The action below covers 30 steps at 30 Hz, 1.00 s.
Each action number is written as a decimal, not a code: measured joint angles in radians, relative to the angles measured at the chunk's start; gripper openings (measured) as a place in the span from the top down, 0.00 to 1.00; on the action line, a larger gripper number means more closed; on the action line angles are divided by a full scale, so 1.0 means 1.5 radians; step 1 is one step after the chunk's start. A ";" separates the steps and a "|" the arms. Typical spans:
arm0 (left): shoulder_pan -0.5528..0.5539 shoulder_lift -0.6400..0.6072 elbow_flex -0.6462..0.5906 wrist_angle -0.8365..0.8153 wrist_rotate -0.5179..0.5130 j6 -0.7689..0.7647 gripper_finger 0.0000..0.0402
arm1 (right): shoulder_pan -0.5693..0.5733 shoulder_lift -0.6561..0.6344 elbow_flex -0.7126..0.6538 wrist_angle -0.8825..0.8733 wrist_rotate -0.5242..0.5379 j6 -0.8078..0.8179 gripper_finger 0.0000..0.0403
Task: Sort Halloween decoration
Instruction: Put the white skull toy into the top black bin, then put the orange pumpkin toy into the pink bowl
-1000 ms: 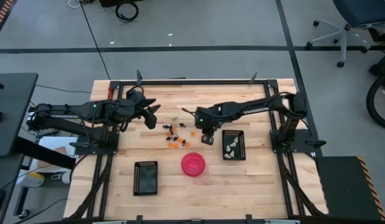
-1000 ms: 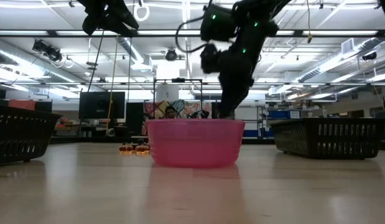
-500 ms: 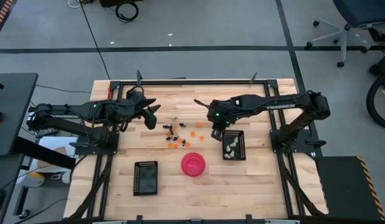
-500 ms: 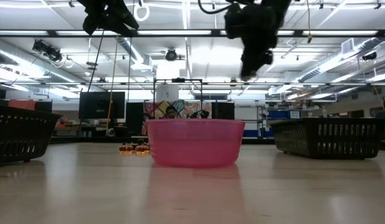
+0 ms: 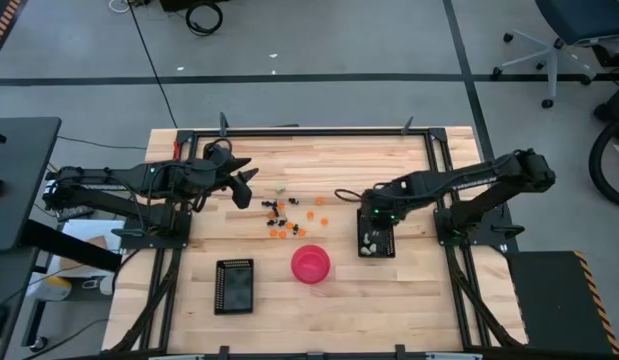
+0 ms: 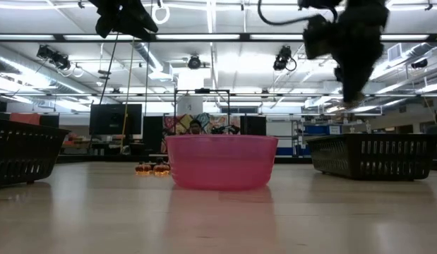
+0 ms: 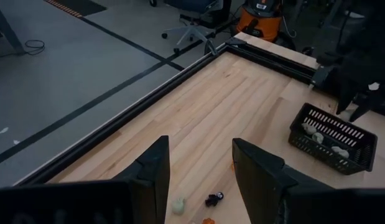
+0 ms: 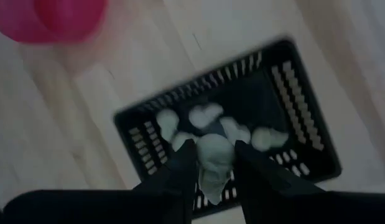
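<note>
Right jaws (image 8: 208,167) clamped on one pale whitish-green piece (image 8: 213,163), poised directly above right tray (image 5: 376,232), which already holds several pale pieces (image 8: 204,117). My read: release is straight down, nothing sideways. Left jaws (image 7: 199,163) held part open, empty, waiting over counter (image 5: 259,175) near loose scatter of orange and black pieces (image 5: 282,212). Left arm nearer that scatter. Pink bowl (image 5: 311,264) and left tray (image 5: 234,284) well apart.

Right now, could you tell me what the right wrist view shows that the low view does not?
Only the right wrist view shows the right gripper shut on a pale piece above pale pieces lying in the tray. Only the low view shows orange pieces beside the bowl. Both show that tray and bowl.
</note>
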 joint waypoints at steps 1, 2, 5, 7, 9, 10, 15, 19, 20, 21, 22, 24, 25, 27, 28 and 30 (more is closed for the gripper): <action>0.000 0.000 0.000 0.002 0.000 0.000 0.63 | 0.003 -0.005 -0.020 0.013 0.001 0.006 0.76; 0.000 0.000 0.000 0.006 0.000 0.000 0.63 | 0.006 -0.007 -0.039 0.028 0.001 0.011 0.75; 0.000 0.000 0.000 0.016 0.000 0.000 0.63 | 0.007 -0.010 -0.090 0.082 -0.011 0.017 0.72; 0.000 0.000 0.000 0.024 0.000 0.003 0.63 | 0.000 -0.009 -0.113 0.116 -0.033 0.018 0.69; 0.000 0.000 0.000 0.034 0.000 0.019 0.63 | -0.011 -0.009 -0.127 0.140 -0.052 0.018 0.65; 0.000 0.000 0.000 0.038 0.000 0.026 0.63 | -0.016 -0.009 -0.130 0.143 -0.062 0.018 0.63; 0.000 0.000 0.000 0.059 0.000 0.031 0.63 | -0.034 -0.009 -0.128 0.136 -0.095 -0.011 0.56; 0.000 0.000 0.000 0.089 0.000 0.030 0.63 | -0.038 -0.009 -0.106 0.131 -0.076 -0.029 0.55; 0.000 0.000 0.000 0.101 0.000 0.031 0.63 | -0.038 -0.009 -0.098 0.130 -0.065 -0.033 0.55; 0.000 0.000 0.000 0.115 0.000 0.035 0.63 | -0.038 -0.009 -0.089 0.131 -0.053 -0.038 0.56; 0.000 0.000 0.000 0.129 0.000 0.044 0.63 | -0.038 -0.009 -0.079 0.132 -0.044 -0.044 0.56; 0.000 0.000 0.000 0.154 0.000 0.069 0.63 | -0.043 -0.009 -0.057 0.131 -0.031 -0.058 0.56; 0.000 0.000 0.000 0.166 0.000 0.078 0.63 | -0.048 -0.009 -0.045 0.131 -0.030 -0.066 0.56; 0.000 0.000 0.000 0.187 0.000 0.085 0.63 | -0.060 -0.009 -0.023 0.133 -0.031 -0.081 0.56; 0.000 0.000 0.000 0.193 0.000 0.085 0.63 | -0.066 -0.009 -0.013 0.132 -0.031 -0.091 0.56; -0.001 0.000 0.000 0.198 0.000 0.082 0.63 | -0.081 -0.009 0.005 0.132 -0.031 -0.115 0.56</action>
